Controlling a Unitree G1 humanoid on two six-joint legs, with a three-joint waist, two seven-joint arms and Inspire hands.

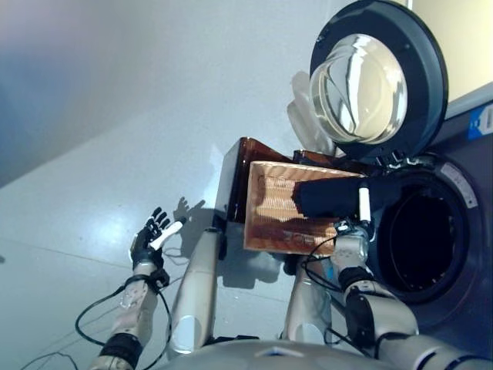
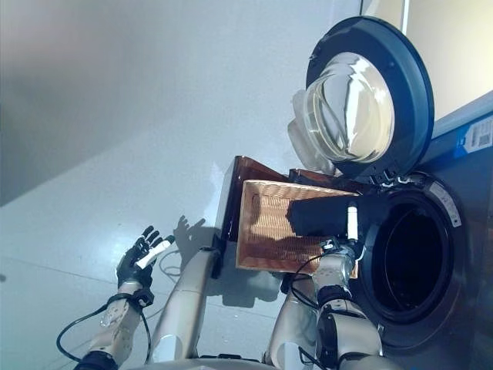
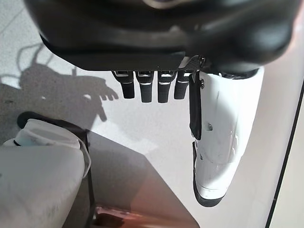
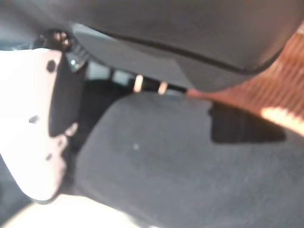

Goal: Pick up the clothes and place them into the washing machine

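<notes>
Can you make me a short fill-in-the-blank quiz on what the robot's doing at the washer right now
1. The washing machine's round door stands ____.
2. The right hand grips a ____ cloth over the basket.
3. The woven basket is ____ in colour.
4. The left hand holds ____.

Missing words: open; dark; brown; nothing

A matt dark cloth [image 1: 327, 196] lies over a ribbed woven basket [image 1: 269, 223], beside the washing machine door [image 1: 377, 81] of glossy glass and dark plastic.
</notes>
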